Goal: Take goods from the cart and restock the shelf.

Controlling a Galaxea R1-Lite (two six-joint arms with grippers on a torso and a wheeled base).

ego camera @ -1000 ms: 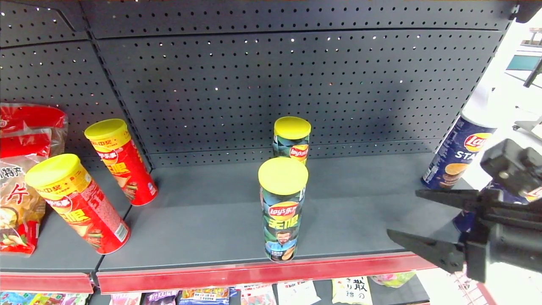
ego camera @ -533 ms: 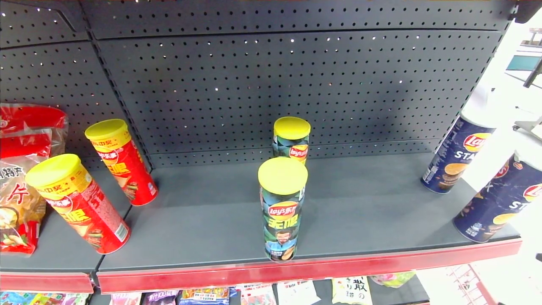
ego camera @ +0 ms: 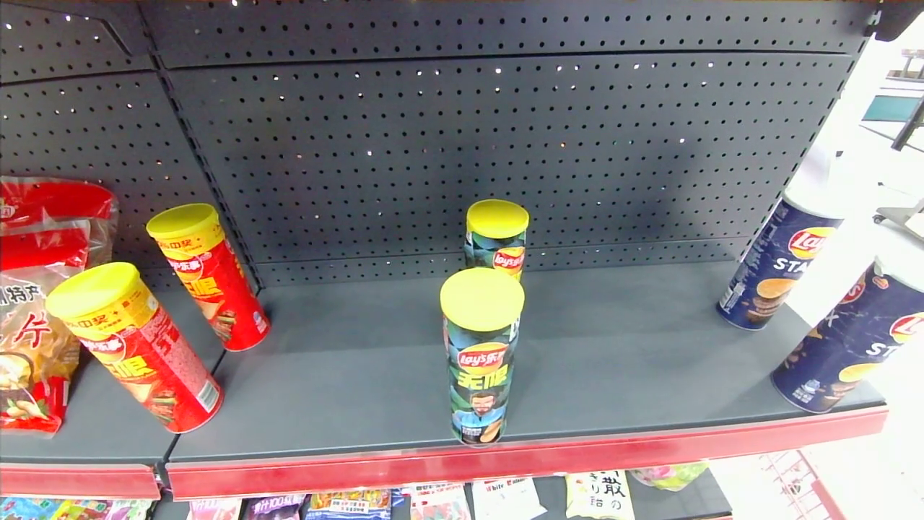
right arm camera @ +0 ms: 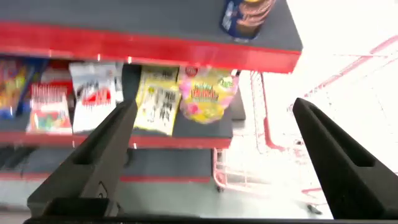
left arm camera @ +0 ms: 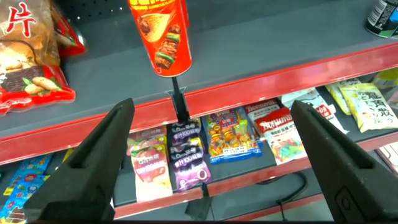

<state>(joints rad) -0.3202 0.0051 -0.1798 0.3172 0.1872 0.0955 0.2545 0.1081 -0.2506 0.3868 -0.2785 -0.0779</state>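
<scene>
Across the middle of the head view runs a grey shelf (ego camera: 599, 361) with a red front rail (ego camera: 505, 460) and a dark pegboard back (ego camera: 433, 144). The room beyond its right end is bright.

Two green-and-black cans with yellow lids stand upright at the centre of the frame, one at the front edge (ego camera: 481, 361) and one by the back wall (ego camera: 497, 238). Two red cans (ego camera: 133, 347) stand at centre left, with a snack bag (ego camera: 29, 310) at the left edge. Two blue cans (ego camera: 776, 263) stand at the right edge. Packets (ego camera: 440, 502) line the lower shelf along the bottom edge, and a red wire cart (ego camera: 794, 484) shows in the lower right corner.

The left gripper (left arm camera: 211, 104) is level with the rail before a red can, its jaws spread wide and empty. The right gripper (right arm camera: 212, 104) faces the lower shelf and the cart beside it, jaws likewise spread with nothing between them.
</scene>
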